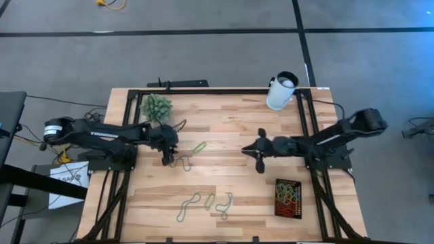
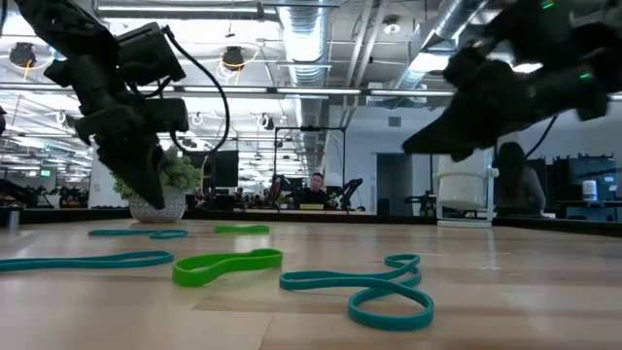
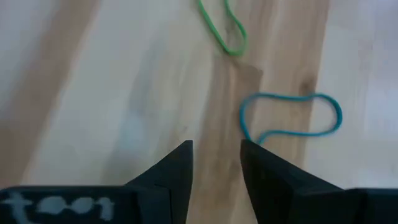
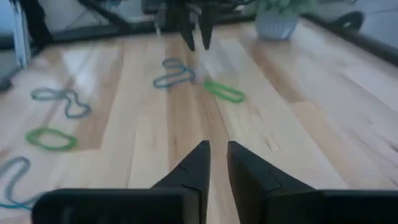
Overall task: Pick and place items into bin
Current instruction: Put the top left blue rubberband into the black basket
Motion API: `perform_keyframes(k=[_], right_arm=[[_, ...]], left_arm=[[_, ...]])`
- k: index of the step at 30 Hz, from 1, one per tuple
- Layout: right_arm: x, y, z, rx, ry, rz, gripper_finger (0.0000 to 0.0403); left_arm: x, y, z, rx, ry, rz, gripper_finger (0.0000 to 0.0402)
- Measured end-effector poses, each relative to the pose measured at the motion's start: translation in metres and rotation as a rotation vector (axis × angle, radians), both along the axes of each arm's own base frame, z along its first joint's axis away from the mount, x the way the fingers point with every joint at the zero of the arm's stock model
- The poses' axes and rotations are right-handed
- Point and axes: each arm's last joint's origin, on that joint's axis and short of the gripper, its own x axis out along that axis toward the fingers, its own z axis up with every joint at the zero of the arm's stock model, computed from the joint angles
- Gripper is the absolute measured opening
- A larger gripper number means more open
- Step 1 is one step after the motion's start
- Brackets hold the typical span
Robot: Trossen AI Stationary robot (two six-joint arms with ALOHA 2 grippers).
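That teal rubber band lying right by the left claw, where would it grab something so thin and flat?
Probably from straight above, on a single strand of the teal band where it bends near the left gripper. It lies flat on the table, so only a fingertip pinch across the strand could lift it. The fingers are slightly apart.

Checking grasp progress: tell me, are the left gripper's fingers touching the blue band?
Cannot tell. In the left wrist view, the left gripper has narrowly parted fingers just by the blue band; contact unclear.

Two matte black jointed arms with white lettering, looped black cables, and tapered wedge-shaped black fingers (image 3: 177, 171).
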Motion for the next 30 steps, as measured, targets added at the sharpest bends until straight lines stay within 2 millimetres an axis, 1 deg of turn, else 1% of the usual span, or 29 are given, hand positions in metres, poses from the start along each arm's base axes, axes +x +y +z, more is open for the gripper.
perform_keyframes(k=[3,6,10,13,15,17,22,25,30], right_arm=[[0.018,-0.010,-0.002,-0.066,0.033,0.047,0.0063],[0.037,-0.023,0.005,-0.126,0.024,0.108,0.0068],[0.059,-0.042,0.027,-0.132,0.002,0.180,0.0069],[0.069,-0.055,0.041,-0.124,0.012,0.219,0.0069],[0.074,-0.061,0.050,-0.139,-0.004,0.219,0.0069],[0.075,-0.066,0.054,-0.164,-0.016,0.215,0.0069],[0.075,-0.070,0.054,-0.172,-0.010,0.208,0.0069],[0.075,-0.069,0.054,-0.185,-0.009,0.215,0.0069],[0.075,-0.069,0.054,-0.186,-0.009,0.215,0.0069]], left_arm=[[0.002,-0.007,-0.006,-0.032,0.034,0.001,0.0137],[0.005,-0.015,-0.008,-0.049,0.041,-0.008,0.0146],[0.007,-0.023,-0.010,-0.063,0.048,-0.014,0.0153],[0.008,-0.026,-0.014,-0.048,0.071,0.007,0.0154],[0.010,-0.028,-0.019,-0.030,0.089,0.016,0.0154],[0.013,-0.029,-0.023,-0.019,0.095,0.025,0.0154],[0.023,-0.029,-0.032,0.006,0.086,0.050,0.0153],[0.024,-0.029,-0.036,0.033,0.095,0.063,0.0153],[0.024,-0.031,-0.037,0.020,0.106,0.077,0.0153]])
